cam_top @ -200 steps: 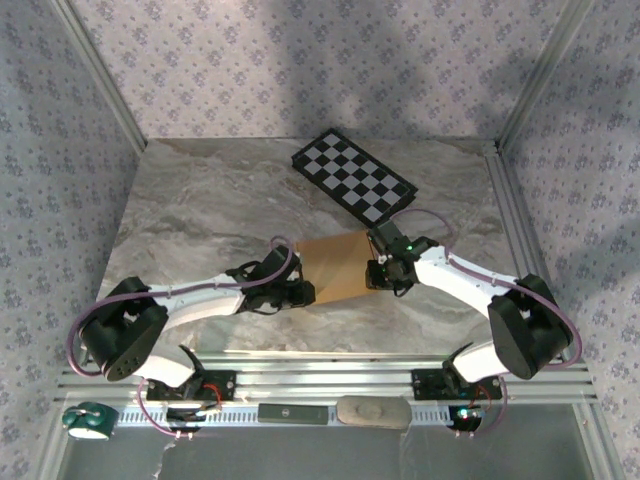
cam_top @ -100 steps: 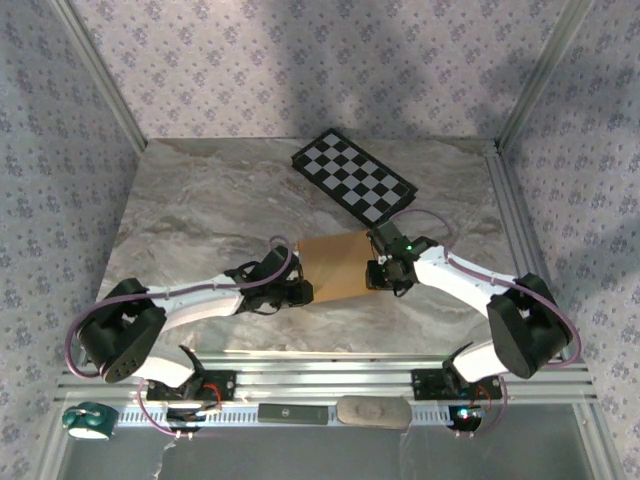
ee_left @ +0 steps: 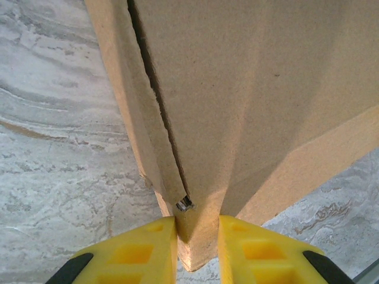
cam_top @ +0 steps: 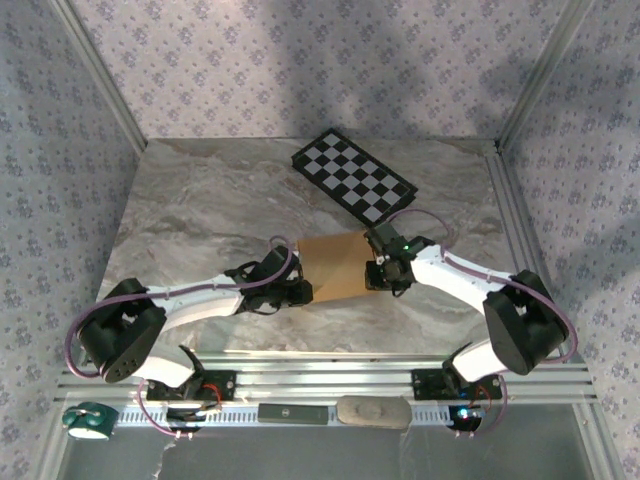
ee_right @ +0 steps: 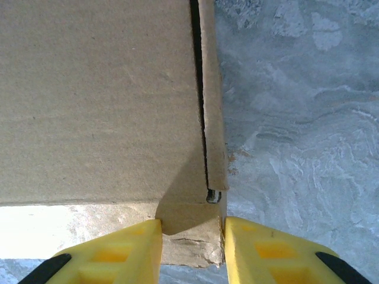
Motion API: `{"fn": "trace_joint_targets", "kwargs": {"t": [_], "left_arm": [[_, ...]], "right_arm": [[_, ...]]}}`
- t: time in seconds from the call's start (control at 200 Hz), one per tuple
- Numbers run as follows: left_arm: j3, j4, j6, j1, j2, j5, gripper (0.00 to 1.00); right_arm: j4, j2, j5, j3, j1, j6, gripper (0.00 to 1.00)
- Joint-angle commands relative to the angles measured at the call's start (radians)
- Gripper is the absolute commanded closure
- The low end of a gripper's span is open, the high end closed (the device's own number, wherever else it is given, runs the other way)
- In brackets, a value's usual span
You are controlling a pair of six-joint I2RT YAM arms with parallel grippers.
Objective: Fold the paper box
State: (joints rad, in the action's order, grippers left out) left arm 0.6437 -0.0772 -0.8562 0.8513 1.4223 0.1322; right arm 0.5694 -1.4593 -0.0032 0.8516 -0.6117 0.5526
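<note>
We note the left gripper [ee_left: 198,235] and right gripper [ee_right: 192,235] each pinching a corner of the paper box [cam_top: 335,265]; uneven pull may tear the cardboard or let a corner slip free.

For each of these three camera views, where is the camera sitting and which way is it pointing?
Top external: fixed above and behind the arms, looking down on the table, checkered board and paper box; both arms show, bases nearest.
Left wrist: on the left arm, looking along the left gripper, clamped on a box corner; its yellow fingers show.
Right wrist: on the right arm, looking along the right gripper, clamped on the box's opposite side; its yellow fingers show.
Shared: every view shows the box and table.
</note>
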Motion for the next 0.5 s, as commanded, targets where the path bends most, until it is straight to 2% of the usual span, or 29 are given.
{"fn": "trace_joint_targets", "kwargs": {"t": [0.0, 0.25, 0.33, 0.495], "left_arm": [[0.003, -0.007, 0.021, 0.007, 0.006, -0.031, 0.77], [0.002, -0.012, 0.028, 0.008, 0.011, -0.042, 0.79], [0.001, -0.013, 0.027, 0.009, 0.012, -0.047, 0.81], [0.012, -0.021, 0.033, 0.013, 0.025, -0.050, 0.85]], "right_arm": [[0.009, -0.013, 0.004, 0.021, -0.009, 0.004, 0.65], [-0.001, -0.009, 0.015, 0.008, -0.009, 0.005, 0.68], [-0.012, -0.005, 0.015, -0.001, -0.011, 0.006, 0.72], [-0.024, -0.006, 0.019, -0.012, -0.010, 0.006, 0.74]]}}
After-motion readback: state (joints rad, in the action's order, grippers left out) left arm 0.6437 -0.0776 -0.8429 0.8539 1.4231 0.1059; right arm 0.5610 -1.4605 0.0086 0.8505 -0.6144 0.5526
